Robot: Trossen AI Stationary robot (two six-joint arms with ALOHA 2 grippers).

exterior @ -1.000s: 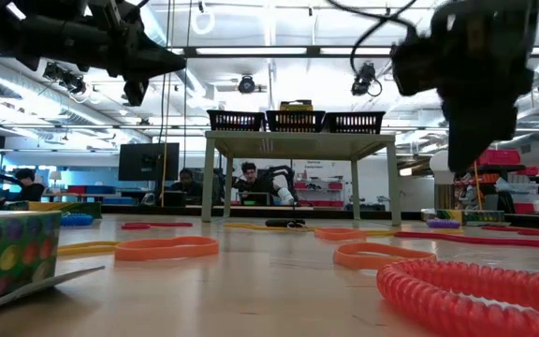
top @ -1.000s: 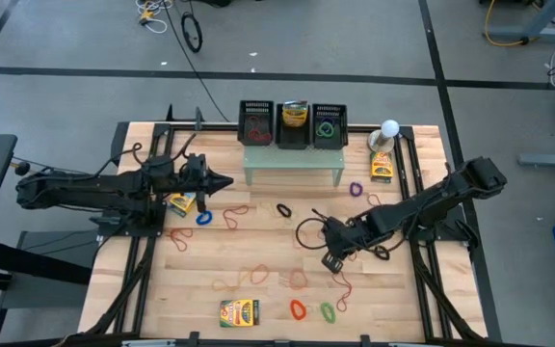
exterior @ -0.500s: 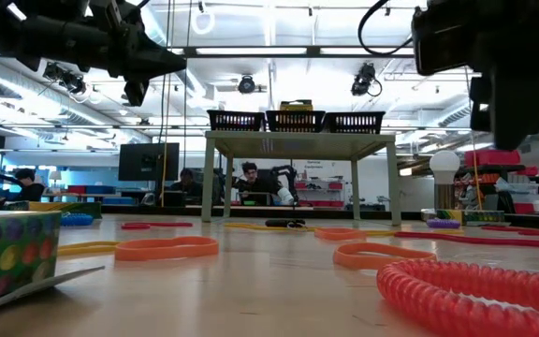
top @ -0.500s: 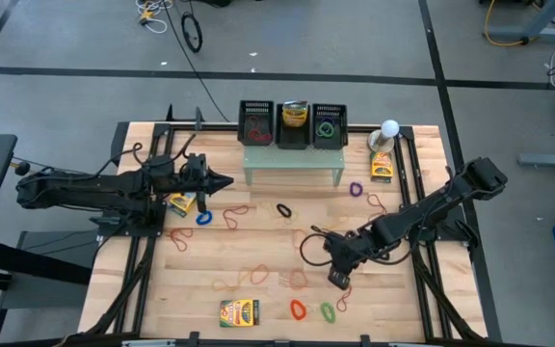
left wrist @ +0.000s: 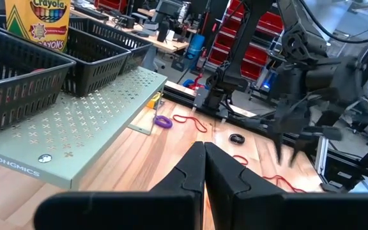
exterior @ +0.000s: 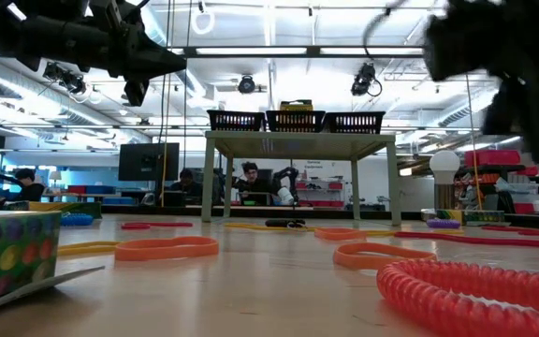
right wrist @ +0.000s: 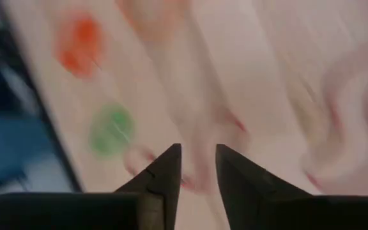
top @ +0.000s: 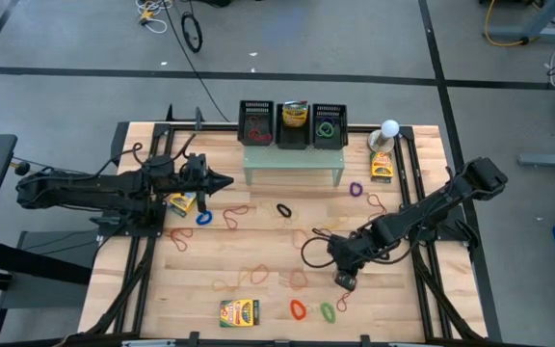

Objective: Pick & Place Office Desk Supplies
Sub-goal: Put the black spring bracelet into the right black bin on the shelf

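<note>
Rubber-band loops, thin and coloured, lie scattered over the wooden slatted surface (top: 258, 255) in the high view: a blue loop (top: 202, 219), a black loop (top: 283, 208), a purple loop (top: 356, 190), an orange loop (top: 298, 309) and a green loop (top: 328, 311). One yellow-and-green printed cardboard box (top: 240, 312) lies flat near the front edge. A second box of the same print (top: 382, 167) stands beside the white ball-topped object (top: 389, 128). Three black mesh baskets (top: 293, 125) sit in a row on the pale green perforated stand (top: 293, 160). The left gripper (top: 227, 182) waits over the left half of the surface, jaws pressed together. The right gripper (top: 346, 280) points down just above the boards near the front right, close to thin red loops (top: 345, 289).

Low view: a thick orange band (exterior: 165, 247) and a coiled red band (exterior: 475, 290) lie in the foreground. The left arm reaches in at upper left; the right arm is a dark blur at upper right.

Left wrist view: the left jaws meet at their tips. Ahead are the stand, the baskets, the purple loop and the black loop.

Right wrist view: the right jaws stand slightly apart with nothing between them. The orange and green loops show as blurs on the surface beyond
</note>
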